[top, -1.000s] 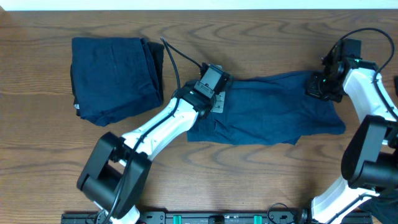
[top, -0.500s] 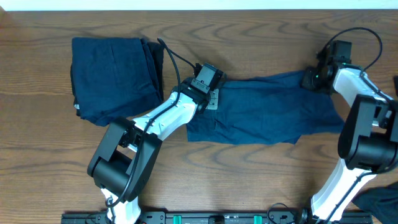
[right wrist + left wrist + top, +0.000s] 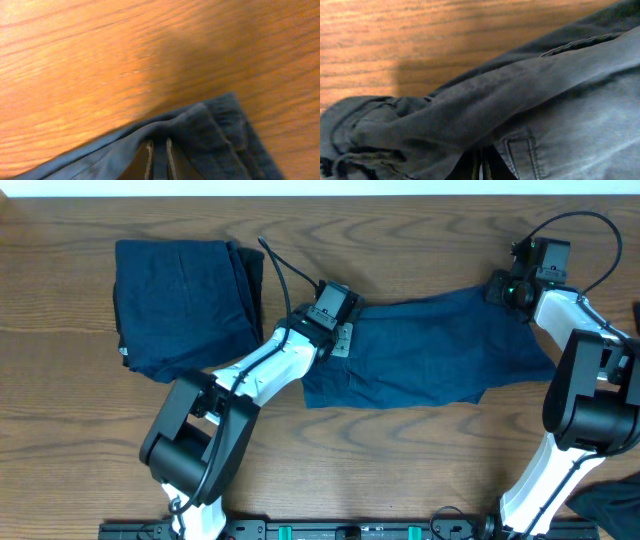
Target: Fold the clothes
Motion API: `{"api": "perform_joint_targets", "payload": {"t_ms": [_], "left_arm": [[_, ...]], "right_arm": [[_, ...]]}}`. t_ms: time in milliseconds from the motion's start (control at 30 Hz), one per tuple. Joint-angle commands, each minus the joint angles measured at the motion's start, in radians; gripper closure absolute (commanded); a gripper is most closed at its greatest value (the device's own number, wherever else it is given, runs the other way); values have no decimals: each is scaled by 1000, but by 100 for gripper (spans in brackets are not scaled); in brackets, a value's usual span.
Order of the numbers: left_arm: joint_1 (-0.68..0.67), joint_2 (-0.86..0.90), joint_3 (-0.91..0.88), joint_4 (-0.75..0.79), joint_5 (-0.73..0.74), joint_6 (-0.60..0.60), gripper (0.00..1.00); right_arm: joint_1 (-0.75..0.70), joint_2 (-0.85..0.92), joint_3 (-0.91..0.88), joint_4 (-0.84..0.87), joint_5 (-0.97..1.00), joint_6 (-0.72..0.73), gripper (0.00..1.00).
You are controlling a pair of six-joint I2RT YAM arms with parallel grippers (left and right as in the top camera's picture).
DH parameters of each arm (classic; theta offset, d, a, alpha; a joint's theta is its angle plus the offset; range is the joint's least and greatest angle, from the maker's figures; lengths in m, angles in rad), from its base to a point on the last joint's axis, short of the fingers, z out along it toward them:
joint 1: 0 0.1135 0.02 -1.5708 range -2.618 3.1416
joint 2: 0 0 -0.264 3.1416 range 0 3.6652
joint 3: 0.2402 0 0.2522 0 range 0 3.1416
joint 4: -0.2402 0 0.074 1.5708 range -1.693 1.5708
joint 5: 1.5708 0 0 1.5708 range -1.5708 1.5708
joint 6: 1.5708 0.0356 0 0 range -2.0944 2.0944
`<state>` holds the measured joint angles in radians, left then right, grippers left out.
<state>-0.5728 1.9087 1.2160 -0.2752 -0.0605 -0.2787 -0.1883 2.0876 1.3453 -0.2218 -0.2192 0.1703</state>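
Observation:
A dark navy denim garment (image 3: pixel 425 350) lies spread across the middle of the table. My left gripper (image 3: pixel 340 315) is shut on its upper left corner; in the left wrist view the cloth (image 3: pixel 520 95) bunches over the closed fingertips (image 3: pixel 481 167). My right gripper (image 3: pixel 505 288) is opening slightly at the garment's upper right corner; in the right wrist view the seamed hem (image 3: pixel 220 135) drapes over the fingertips (image 3: pixel 158 155). A second navy garment (image 3: pixel 185 305) lies folded at the far left.
The wooden table (image 3: pixel 400 240) runs to a pale back edge. A black cable (image 3: pixel 285 275) loops from the left wrist beside the folded garment. A dark rail (image 3: pixel 350 530) lines the front edge. More dark cloth (image 3: pixel 610 505) shows at the bottom right corner.
My right gripper has moved up toward the back edge, pulling the garment's right corner with it. My left gripper has shifted slightly left with its corner.

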Motion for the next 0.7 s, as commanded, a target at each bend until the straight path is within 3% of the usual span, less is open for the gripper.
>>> {"api": "perform_joint_targets", "payload": {"t_ms": [0, 67, 133, 300, 667], "left_arm": [[5, -103, 21, 18, -4, 27, 94], [5, -134, 21, 20, 34, 27, 94], [5, -150, 21, 19, 92, 27, 94], [5, -127, 21, 28, 193, 11, 94], [5, -17, 20, 61, 206, 5, 94]], "right_arm": [[-10, -44, 27, -22, -225, -15, 90], [-12, -82, 35, -50, -373, -14, 90], [-10, -134, 35, -106, -498, 11, 98], [45, -167, 35, -249, -525, -6, 99], [317, -85, 33, -336, -113, -83, 99]]}}
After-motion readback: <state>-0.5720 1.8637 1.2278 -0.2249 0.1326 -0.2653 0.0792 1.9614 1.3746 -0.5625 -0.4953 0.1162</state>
